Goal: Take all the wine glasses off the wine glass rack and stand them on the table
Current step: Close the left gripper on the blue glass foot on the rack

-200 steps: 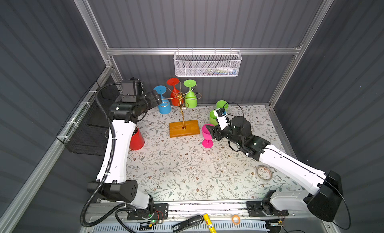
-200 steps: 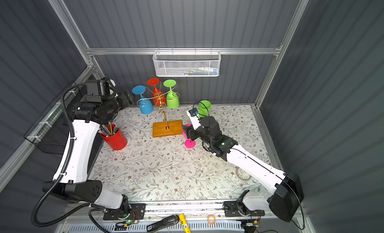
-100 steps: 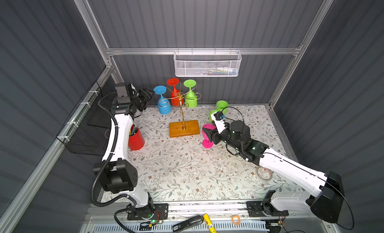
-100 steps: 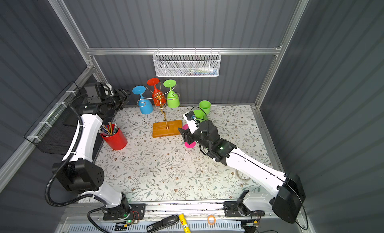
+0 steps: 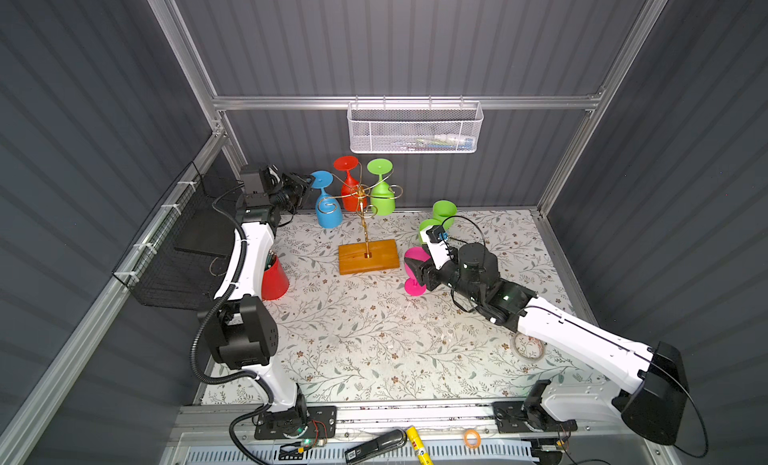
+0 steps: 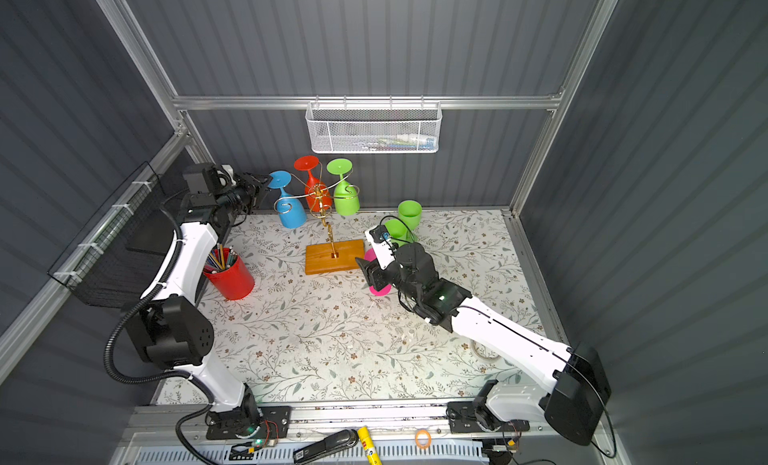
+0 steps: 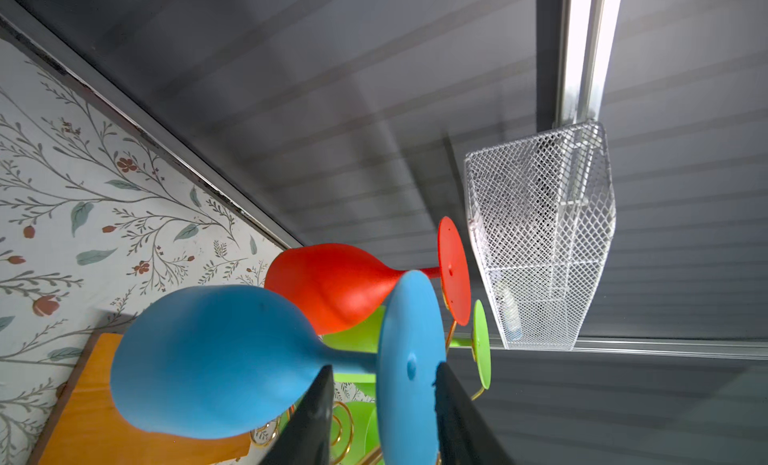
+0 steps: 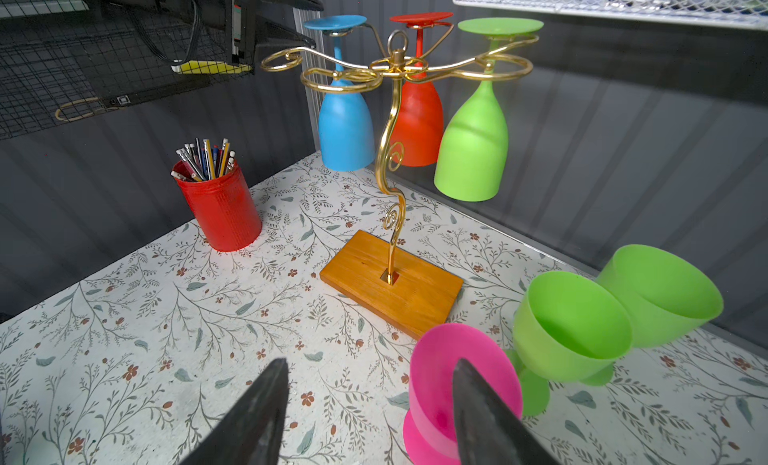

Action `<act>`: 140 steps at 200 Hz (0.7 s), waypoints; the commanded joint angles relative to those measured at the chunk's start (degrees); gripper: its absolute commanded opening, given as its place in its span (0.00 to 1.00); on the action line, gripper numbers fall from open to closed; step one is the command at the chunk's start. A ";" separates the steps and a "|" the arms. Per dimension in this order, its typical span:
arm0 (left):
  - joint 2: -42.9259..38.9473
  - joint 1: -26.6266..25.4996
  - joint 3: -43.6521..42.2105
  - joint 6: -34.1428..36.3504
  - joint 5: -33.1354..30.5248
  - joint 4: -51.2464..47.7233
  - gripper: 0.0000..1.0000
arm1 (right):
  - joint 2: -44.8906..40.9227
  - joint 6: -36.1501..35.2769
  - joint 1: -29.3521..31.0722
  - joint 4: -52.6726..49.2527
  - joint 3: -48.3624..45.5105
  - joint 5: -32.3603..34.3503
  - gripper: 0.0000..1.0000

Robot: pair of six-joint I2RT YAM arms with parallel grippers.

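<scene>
Red pencil cup (image 6: 229,278), white mesh basket (image 5: 414,131)

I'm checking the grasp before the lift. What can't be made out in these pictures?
Whether the left gripper touches the blue wine glass at its foot: in the left wrist view the fingers overlap it, and it is too small in both top views.
White basket contents: blurred behind the mesh in both top views.
Pink glass stem: hidden by the right gripper in both top views.

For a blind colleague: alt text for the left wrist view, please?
The left gripper's jaws sit either side of the round foot of a blue wine glass hanging on the wine glass rack. A red glass and a white mesh basket lie beyond.
</scene>
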 commanded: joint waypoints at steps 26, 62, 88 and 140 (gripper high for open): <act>0.36 0.36 0.51 -1.77 2.07 3.18 0.30 | -0.42 0.77 0.30 0.14 0.04 0.89 0.63; 0.36 0.36 0.58 -1.80 2.28 3.37 0.23 | -0.24 0.94 0.40 0.13 0.03 1.15 0.63; 0.30 0.36 0.78 -1.76 2.38 3.48 0.13 | -0.39 0.94 0.45 -0.03 0.04 1.31 0.63; -0.16 0.36 1.02 -0.99 2.18 2.98 0.02 | 0.05 1.11 0.57 -0.05 0.04 1.61 0.63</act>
